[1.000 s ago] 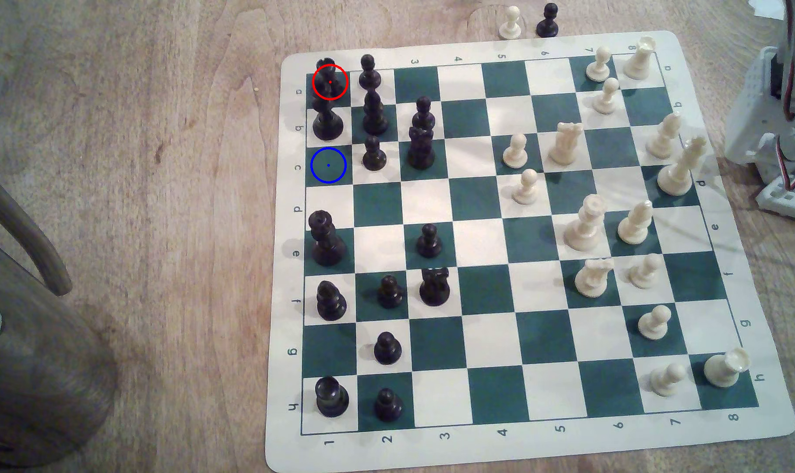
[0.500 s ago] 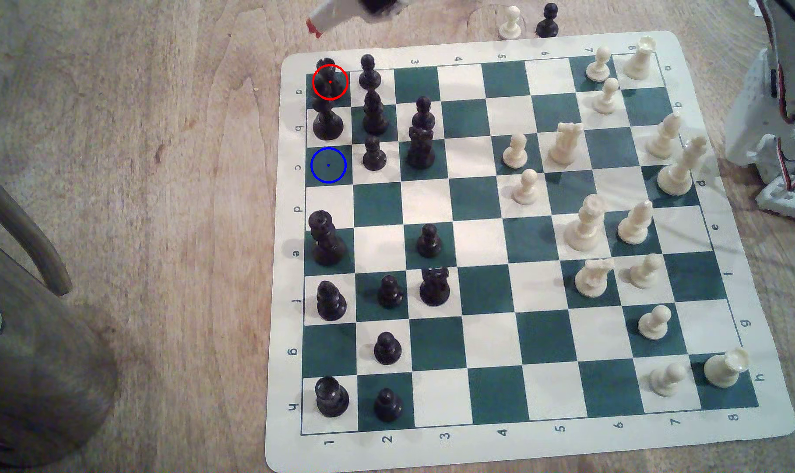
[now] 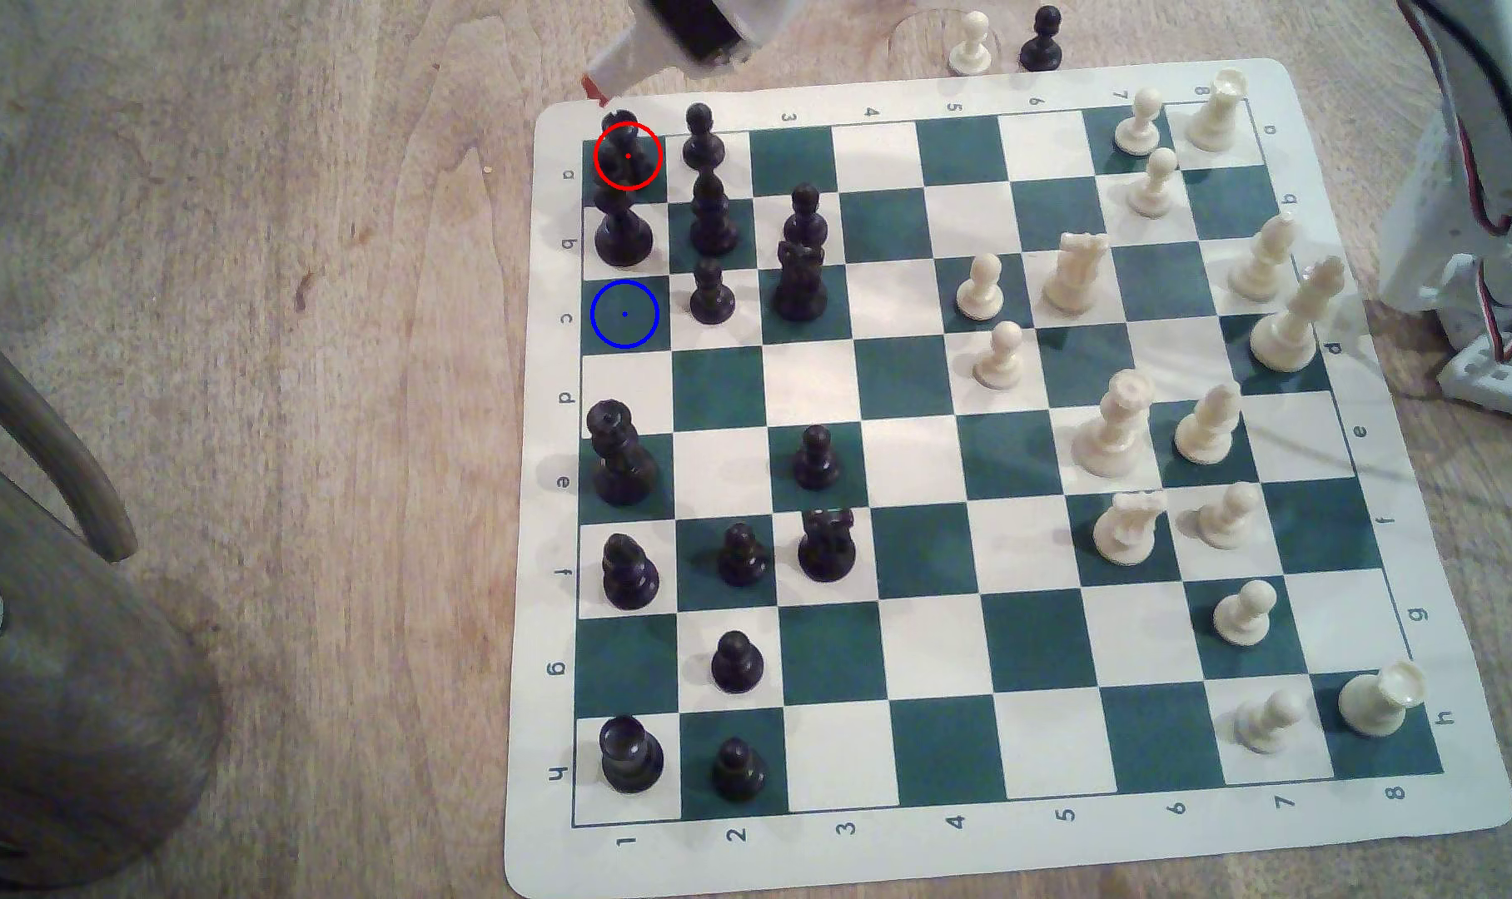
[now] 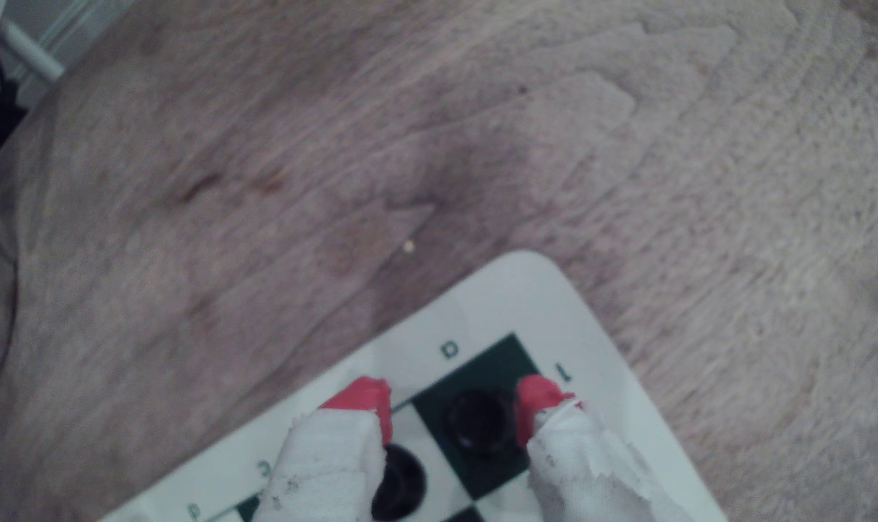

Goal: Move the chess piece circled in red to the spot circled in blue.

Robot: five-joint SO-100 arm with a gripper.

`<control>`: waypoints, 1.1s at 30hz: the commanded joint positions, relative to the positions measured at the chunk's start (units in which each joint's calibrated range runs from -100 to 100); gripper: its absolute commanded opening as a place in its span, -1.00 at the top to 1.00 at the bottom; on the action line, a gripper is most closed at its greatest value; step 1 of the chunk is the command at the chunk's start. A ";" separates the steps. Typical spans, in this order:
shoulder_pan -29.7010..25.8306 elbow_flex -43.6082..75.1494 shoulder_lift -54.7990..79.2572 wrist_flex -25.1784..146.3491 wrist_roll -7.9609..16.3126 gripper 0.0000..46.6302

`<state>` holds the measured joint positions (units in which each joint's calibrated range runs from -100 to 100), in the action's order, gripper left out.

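Overhead, the tape-wrapped, red-tipped gripper (image 4: 452, 401) straddles the stubby black rook (image 4: 478, 420), jaws spread apart.

The gripper (image 4: 452, 401) is spread wide, its 2 red-tipped fingers (image 4: 364, 396) apart; the black rook (image 4: 477, 419) stands between the jaws on a dark green corner square, untouched.

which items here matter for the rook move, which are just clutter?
Job:
- short black rook with notched top, red-ringed
- blue-ringed dark green square
- red-tipped, white-taped tool, open astride the rook

Lying about:
- white pawn and black pawn off the board
- remaining black and white pieces
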<state>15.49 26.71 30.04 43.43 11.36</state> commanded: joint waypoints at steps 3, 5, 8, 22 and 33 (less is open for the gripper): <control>0.82 8.56 1.12 -1.00 -0.34 0.36; 0.98 9.38 1.80 -1.00 -0.34 0.36; 1.06 10.28 2.98 -1.00 -0.34 0.36; 0.59 12.19 6.97 -0.43 -0.39 0.36; 0.35 13.73 9.10 -0.43 -0.10 0.36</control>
<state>16.00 34.21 41.43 43.43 11.36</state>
